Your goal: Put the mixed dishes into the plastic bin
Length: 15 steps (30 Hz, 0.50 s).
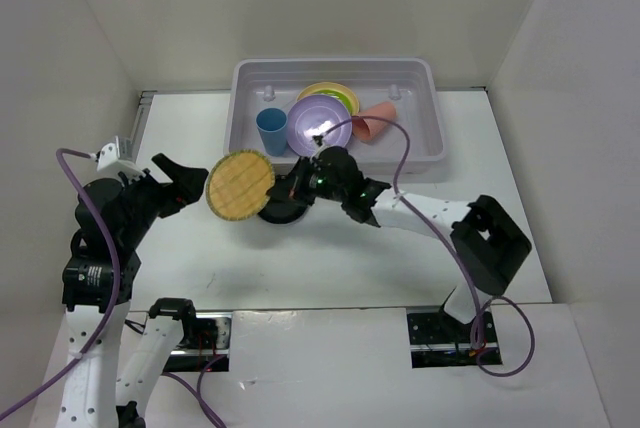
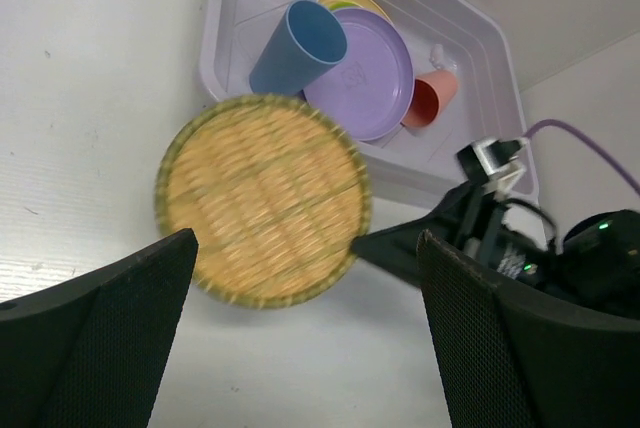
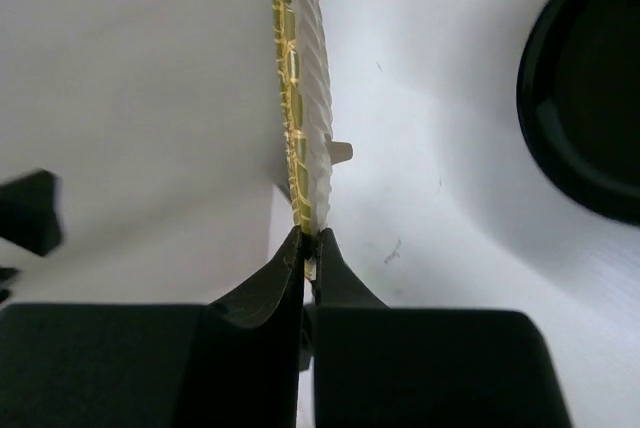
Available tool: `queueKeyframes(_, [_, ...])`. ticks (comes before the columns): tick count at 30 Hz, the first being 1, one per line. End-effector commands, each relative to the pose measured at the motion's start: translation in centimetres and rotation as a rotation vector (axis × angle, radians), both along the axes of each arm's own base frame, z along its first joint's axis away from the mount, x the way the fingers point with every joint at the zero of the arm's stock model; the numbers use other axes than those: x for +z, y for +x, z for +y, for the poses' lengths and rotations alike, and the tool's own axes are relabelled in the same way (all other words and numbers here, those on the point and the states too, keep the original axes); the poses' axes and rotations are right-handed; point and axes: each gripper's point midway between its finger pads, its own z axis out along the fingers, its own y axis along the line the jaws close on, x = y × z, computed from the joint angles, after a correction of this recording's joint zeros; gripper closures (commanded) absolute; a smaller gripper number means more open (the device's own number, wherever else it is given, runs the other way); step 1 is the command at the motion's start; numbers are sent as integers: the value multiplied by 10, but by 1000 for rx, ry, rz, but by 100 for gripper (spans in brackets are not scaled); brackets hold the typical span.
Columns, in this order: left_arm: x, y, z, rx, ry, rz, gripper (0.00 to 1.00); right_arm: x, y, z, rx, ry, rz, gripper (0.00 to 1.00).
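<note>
My right gripper (image 3: 310, 243) is shut on the rim of the tan woven plate (image 3: 300, 78), which I see edge-on. From above, the woven plate (image 1: 240, 186) hangs tilted over the table in front of the plastic bin (image 1: 420, 66). The right gripper (image 1: 283, 188) holds its right edge. Under that gripper lies the glossy black plate (image 1: 285, 212), partly hidden. Inside the bin are a blue cup (image 1: 271, 131), a lavender plate (image 1: 318, 126), a lime green plate (image 1: 338, 96) and a salmon-red cup (image 1: 372, 125). My left gripper (image 1: 185, 180) stands open just left of the woven plate (image 2: 262, 198), holding nothing.
The black plate (image 3: 590, 88) lies on the white table to the right of the held plate. White walls close in the table on the left, back and right. A purple cable (image 1: 400, 153) arcs over the bin's front edge.
</note>
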Motion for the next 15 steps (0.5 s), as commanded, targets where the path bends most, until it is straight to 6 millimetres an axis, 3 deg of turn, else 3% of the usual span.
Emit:
queueKeyframes(1, [27, -1, -1, -21, 26, -74, 3, 77, 19, -26, -35, 118, -157, 100])
queueKeyframes(4, [29, -1, -4, -39, 22, -83, 3, 103, 44, -62, -108, 139, -204, 100])
queueKeyframes(5, [27, 1, -4, -39, 22, -74, 3, 111, 56, -85, -156, 142, -215, 100])
queueKeyframes(7, [26, 2, -6, -48, 20, -76, 3, 120, 70, -111, -215, 132, -243, 100])
queueKeyframes(8, [25, 2, -10, -70, 6, -78, 3, 132, 83, -135, -272, 141, -269, 100])
queueKeyframes(12, [6, 14, -19, -114, -17, -42, 3, 133, 108, -182, -349, 118, -284, 100])
queueKeyframes(14, [-6, 20, -21, -128, -22, -10, 3, 134, 122, -196, -380, 108, -296, 100])
queueKeyframes(15, [-10, 22, -24, -147, -28, -3, 3, 125, 132, -207, -400, 96, -276, 100])
